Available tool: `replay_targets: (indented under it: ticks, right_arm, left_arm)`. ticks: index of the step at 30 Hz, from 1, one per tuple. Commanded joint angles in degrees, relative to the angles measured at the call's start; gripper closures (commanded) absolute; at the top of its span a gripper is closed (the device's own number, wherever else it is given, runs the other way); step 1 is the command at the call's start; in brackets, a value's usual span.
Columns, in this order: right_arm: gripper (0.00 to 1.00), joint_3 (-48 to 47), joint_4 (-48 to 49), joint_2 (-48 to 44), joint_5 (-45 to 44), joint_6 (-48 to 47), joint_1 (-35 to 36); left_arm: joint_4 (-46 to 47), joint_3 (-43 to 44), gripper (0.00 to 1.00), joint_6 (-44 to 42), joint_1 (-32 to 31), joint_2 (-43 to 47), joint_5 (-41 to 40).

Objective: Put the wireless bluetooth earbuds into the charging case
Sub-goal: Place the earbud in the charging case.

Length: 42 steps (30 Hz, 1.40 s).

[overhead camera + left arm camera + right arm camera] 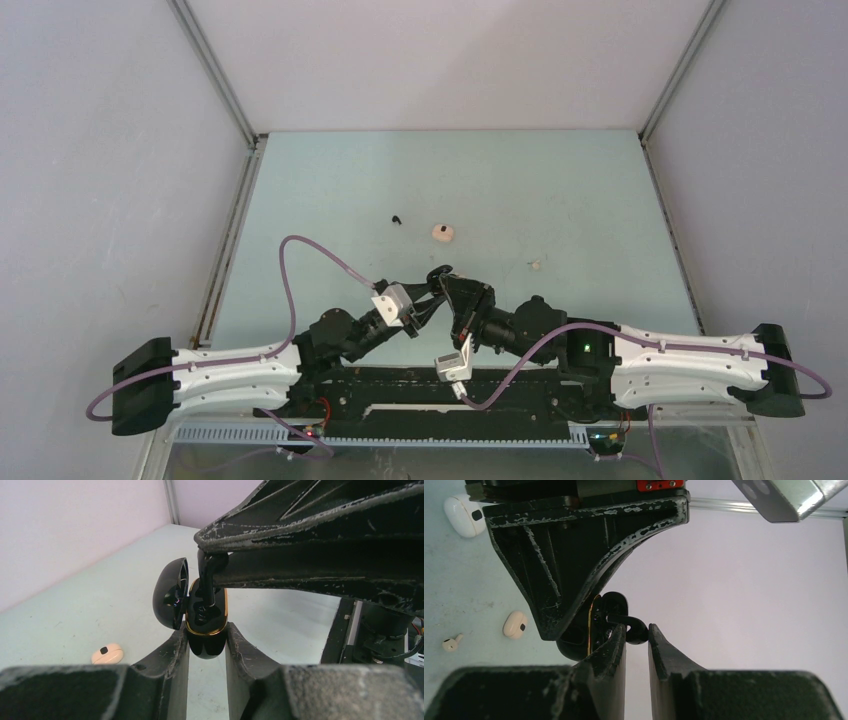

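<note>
My left gripper [207,632] is shut on a black charging case [206,647] with a gold rim and holds it above the table, lid [169,592] open to the left. My right gripper [636,631] is shut on a black earbud [636,633]. It holds the bud at the case's open mouth, the stem reaching into it [206,580]. Both grippers meet mid-table, the left [432,288] and the right [455,292]. Another black earbud [398,218] and a white earbud [537,264] lie on the table.
A beige-pink pebble-like case [443,232] lies just beyond the grippers, also in the left wrist view [107,654]. A white case [464,510] and a white earbud [451,643] lie on the table in the right wrist view. Walls enclose the table.
</note>
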State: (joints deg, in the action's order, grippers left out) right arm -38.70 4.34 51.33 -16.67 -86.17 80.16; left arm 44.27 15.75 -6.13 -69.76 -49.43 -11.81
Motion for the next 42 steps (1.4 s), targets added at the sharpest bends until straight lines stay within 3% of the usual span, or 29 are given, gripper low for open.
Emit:
replay_targets:
  ticks: [1,36,38,40,42]
  right_arm:
    - [1.0,0.0,0.1,0.3,0.5,0.0,0.4]
    - [0.99,0.0,-4.1,1.8,1.2,0.0,0.9]
    - [0.96,0.0,-6.3,1.8,1.3,0.1,1.0]
    - [0.83,0.0,-7.4,1.8,1.3,0.1,1.0]
    - [0.76,0.0,-7.5,1.9,1.2,0.2,1.0]
  left_arm:
    - [1.3,0.9,0.98,-1.6,-0.5,1.1,-0.1]
    - [1.4,0.3,0.97,-2.2,-1.3,2.3,0.1]
    - [1.4,0.1,0.98,-2.1,-1.3,2.6,-0.3]
    - [1.4,-0.1,0.98,-2.1,-1.3,2.7,-0.4]
    - [1.4,-0.2,0.98,-2.1,-1.3,2.8,-0.4]
